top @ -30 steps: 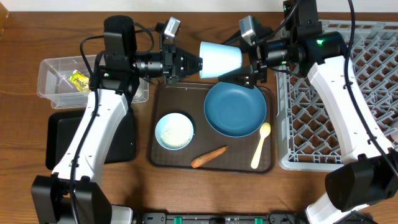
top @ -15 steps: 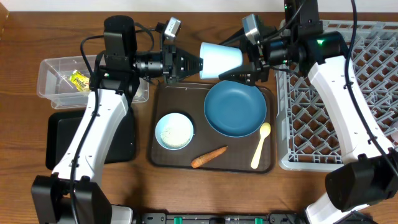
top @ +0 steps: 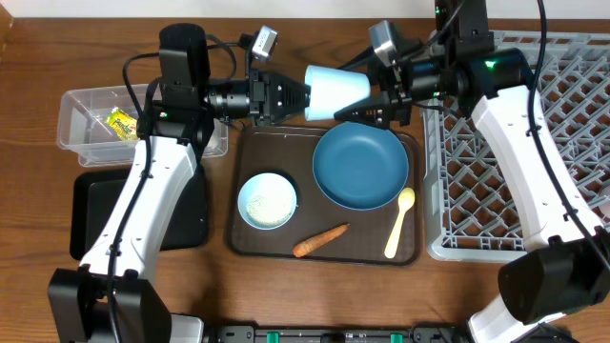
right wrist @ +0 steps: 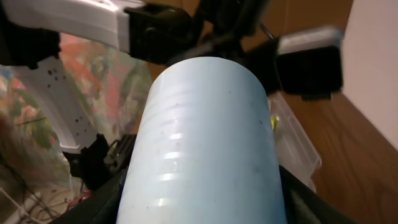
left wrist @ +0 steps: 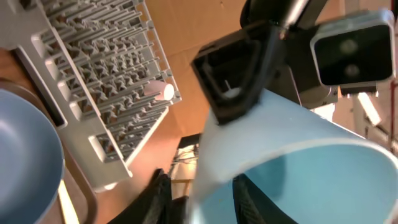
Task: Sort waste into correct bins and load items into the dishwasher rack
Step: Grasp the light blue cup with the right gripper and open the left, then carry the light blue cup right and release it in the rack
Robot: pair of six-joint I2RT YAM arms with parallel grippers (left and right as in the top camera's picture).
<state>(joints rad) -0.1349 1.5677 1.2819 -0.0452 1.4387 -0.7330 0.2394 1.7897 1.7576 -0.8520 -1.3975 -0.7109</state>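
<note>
Left gripper [top: 297, 98]: opened around the open rim of the pale-blue cup [top: 338, 91], one finger inside and one outside, as the left wrist view shows at its lower edge.
Right gripper [top: 374, 93]: fingers spread wide around the cup's closed end. One black finger [left wrist: 239, 74] lies against the outer wall. Whether it is squeezing cannot be told.
Cup position: on its side in the air between the two grippers, above the far edge of the brown tray [top: 262, 152]. Its mouth faces left.
Right wrist view: the cup's wall [right wrist: 202, 143] fills the space between the fingers.
Cups: one in view.
Plates: one, dark blue [top: 360, 170], on the right half of the tray.
Bowls: one, light blue [top: 267, 201], left of the plate, whitish inside.
Carrot pieces: one [top: 319, 240], at the tray's near edge.
Spoons: one, cream [top: 399, 221], near and right of the plate.
Bins: two. The clear tub [top: 81, 138] at far left holds one yellow-green wrapper [top: 120, 123], and the black bin [top: 88, 205] lies nearer.
Racks: one, the grey rack [top: 467, 191], right of the tray.
</note>
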